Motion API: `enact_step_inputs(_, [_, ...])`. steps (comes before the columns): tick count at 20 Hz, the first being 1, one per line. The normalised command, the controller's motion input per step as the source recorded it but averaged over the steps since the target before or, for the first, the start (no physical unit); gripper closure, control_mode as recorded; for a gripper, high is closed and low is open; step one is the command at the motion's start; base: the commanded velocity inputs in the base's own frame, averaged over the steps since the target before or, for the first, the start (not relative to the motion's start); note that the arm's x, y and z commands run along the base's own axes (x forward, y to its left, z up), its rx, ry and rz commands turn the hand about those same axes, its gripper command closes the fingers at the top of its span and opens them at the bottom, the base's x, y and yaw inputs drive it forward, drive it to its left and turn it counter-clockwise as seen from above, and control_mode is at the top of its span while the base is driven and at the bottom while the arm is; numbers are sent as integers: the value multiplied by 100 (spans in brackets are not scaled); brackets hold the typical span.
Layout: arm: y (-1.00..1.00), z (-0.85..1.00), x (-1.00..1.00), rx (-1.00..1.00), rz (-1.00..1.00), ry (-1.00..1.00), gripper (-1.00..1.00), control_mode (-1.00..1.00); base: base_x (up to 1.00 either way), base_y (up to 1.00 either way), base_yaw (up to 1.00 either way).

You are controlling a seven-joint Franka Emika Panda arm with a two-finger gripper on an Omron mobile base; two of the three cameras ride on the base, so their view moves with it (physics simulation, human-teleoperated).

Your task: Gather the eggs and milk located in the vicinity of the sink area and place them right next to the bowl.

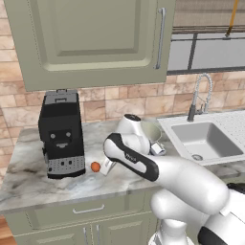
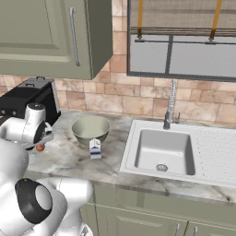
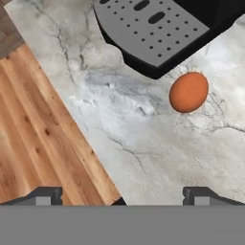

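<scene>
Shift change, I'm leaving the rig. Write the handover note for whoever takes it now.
Gripper: jaws open, holding nothing, hanging over the counter near its front edge.
Egg: on the counter beside the coffee machine, just ahead of the jaws, untouched.
Milk carton: upright on the counter right in front of the bowl, left of the sink.
Done: milk appears placed by the bowl.
Left: grasp the egg, carry it to the bowl and set it down beside it.
</scene>
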Motion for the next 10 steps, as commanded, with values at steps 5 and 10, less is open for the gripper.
enact_step_inputs(5, [0,-12,16,0,0,-6,-100,-100,0,0,0])
enact_step_inputs(10, [0,-14,13,0,0,-5,-100,-100,0,0,0])
